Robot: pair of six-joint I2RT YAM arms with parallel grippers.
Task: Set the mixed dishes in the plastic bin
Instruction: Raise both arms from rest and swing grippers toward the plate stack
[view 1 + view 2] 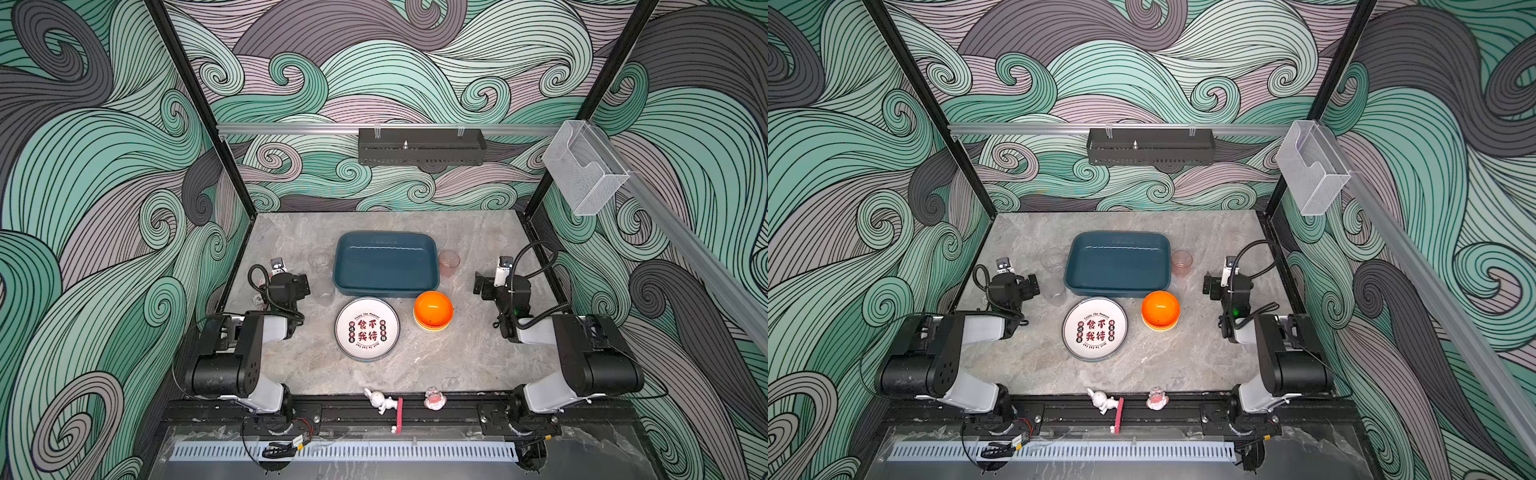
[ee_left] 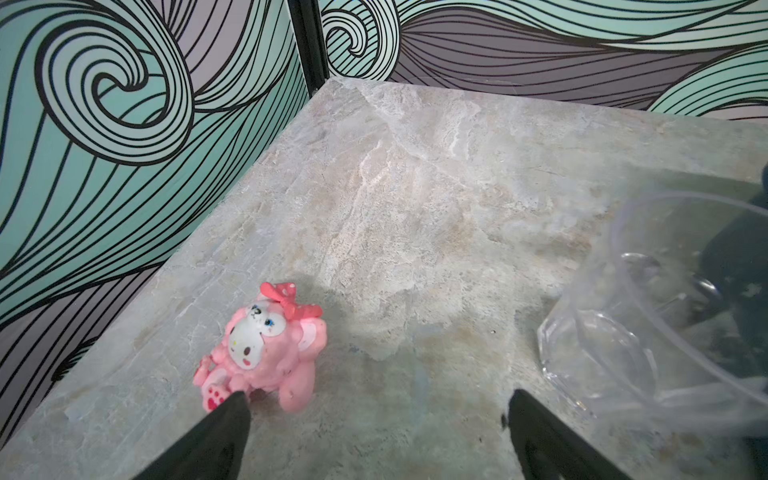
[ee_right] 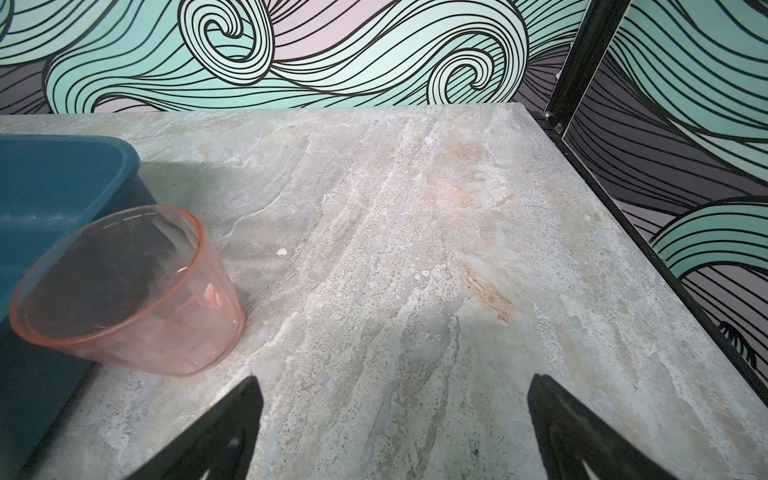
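1. Left gripper (image 2: 376, 397) and right gripper (image 3: 395, 380) gaped apart, holding nothing, either side of the empty teal bin (image 1: 386, 236).
2. The lettered plate (image 1: 367, 328), orange bowl (image 1: 433, 309) and pink glass (image 1: 449, 262) sat just outside the bin; a first grasp seemed due.

plate (image 1: 367, 328): before bin (image 1: 386, 290)
bowls (image 1: 433, 309): right of plate
glass pair (image 1: 321, 261): left of bin
lone glass (image 1: 449, 262): right of bin

A: Both top views are looking steeply down from high at the front, sharing the whole counter (image 1: 457, 365).
B: Wrists?
A: Left wrist is sitting low and close, facing the back-left corner. Right wrist is facing back-right, also catching the plastic bin (image 3: 50, 174).
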